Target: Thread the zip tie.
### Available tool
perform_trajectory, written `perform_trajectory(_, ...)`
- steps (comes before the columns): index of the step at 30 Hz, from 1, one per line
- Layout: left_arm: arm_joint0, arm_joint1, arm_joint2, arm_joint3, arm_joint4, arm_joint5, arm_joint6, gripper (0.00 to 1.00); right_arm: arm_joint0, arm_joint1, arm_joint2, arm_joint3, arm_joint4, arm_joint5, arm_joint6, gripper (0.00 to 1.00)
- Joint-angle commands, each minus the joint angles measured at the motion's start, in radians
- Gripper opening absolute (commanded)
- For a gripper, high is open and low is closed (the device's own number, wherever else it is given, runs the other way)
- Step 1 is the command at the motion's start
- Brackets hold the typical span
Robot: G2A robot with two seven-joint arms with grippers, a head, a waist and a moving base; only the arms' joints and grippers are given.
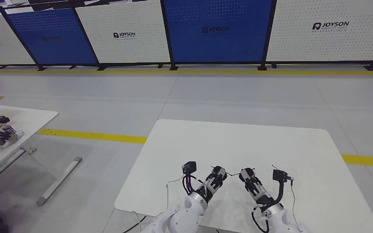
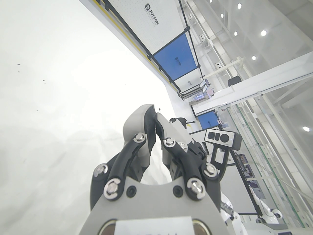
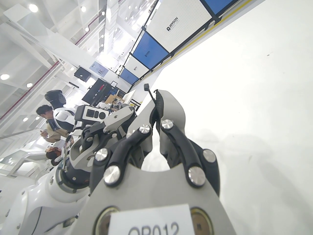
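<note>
A thin black zip tie (image 3: 149, 92) sticks out past the fingertips of my right gripper (image 3: 156, 99), its square head at the free end; the gripper is shut on the strap. My left gripper (image 2: 155, 113) is shut too, with a small black tip of the zip tie (image 2: 159, 110) poking out between its pads. In the top view the left gripper (image 1: 218, 172) and right gripper (image 1: 247, 173) face each other a short way apart above the white table (image 1: 233, 137), near its front edge. The zip tie (image 1: 233, 173) runs as a fine dark line between them.
The table's far half and both sides are bare. A second white table (image 1: 26, 119) stands off to the left across a floor gap, with a grey bar (image 1: 58, 180) lying on the floor. Blue and white partition panels (image 1: 215, 29) line the back.
</note>
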Motion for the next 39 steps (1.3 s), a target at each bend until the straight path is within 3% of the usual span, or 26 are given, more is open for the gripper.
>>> perform_trajectory(1,0.0,0.0,0.0,0.0,0.0,0.0,0.0,0.0,0.001,-0.001,0.0,0.001,0.0,0.001,0.002,0.0)
perform_trajectory(27,0.0,0.0,0.0,0.0,-0.001,-0.001,0.0,0.0,0.009,-0.004,0.001,0.02,0.042,-0.03,0.036,0.0)
perform_trajectory(30,-0.002,-0.003,0.0,0.003,-0.026,-0.017,-0.01,0.0,0.007,-0.005,0.001,0.018,0.048,-0.032,0.031,0.0)
perform_trajectory(36,0.003,-0.006,-0.011,-0.002,-0.075,-0.044,-0.015,0.0,0.0,-0.006,0.012,0.032,0.076,-0.101,0.004,0.0)
perform_trajectory(39,0.01,-0.006,-0.02,-0.01,-0.096,-0.061,-0.019,0.0,0.004,-0.008,0.005,0.034,0.082,-0.101,-0.009,0.0)
